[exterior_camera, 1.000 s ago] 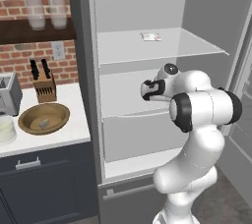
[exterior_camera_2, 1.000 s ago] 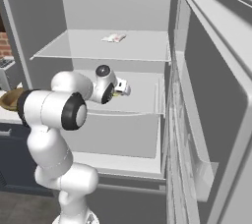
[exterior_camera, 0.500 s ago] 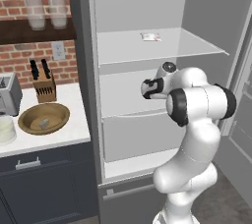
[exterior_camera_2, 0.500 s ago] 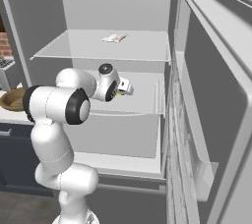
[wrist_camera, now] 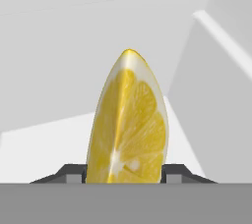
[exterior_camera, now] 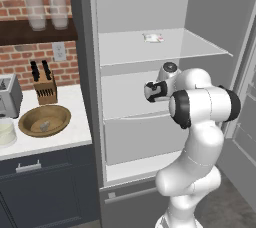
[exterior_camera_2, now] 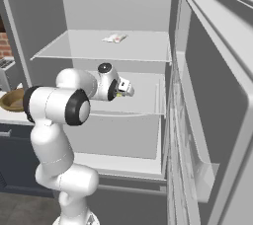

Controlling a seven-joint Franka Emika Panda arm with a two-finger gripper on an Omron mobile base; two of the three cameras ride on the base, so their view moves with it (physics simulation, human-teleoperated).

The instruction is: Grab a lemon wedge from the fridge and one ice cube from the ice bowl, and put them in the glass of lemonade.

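Presently the tool [wrist_camera: 125,171] sits inside the open fridge [exterior_camera: 85,97], over the middle shelf [exterior_camera: 130,99]. In the hand view the lemon wedge [wrist_camera: 128,125] stands upright between the two dark finger tips, which press its lower flanks from either side, so I read the tool as clenched on the wedge. From the right base view a speck of yellow shows at the tool [exterior_camera_2: 123,89], consistent with that.

Risks, as judgement:
- Grip is low on a tapered, slick wedge. Most of its body stands clear above the fingers, so a fast swing out of the fridge could tip or squeeze it loose.
- Whether the wedge is clear of the shelf cannot be told. If it drags on withdrawal, it may twist in the grip.
- The exit path passes the fridge's side wall and the open door [exterior_camera_2: 212,100]. A wide elbow sweep could clip either.
- A dropped wedge would land on the shelf or the drawer [exterior_camera: 135,139] below.

The ice bowl [exterior_camera: 45,120], holding what looks like the ice cube [exterior_camera: 44,125], waits on the table [exterior_camera: 75,134] left of the fridge, beside a knife block [exterior_camera: 44,89]. A flat white packet [exterior_camera: 153,37] lies on the top shelf, well apart from the tool.
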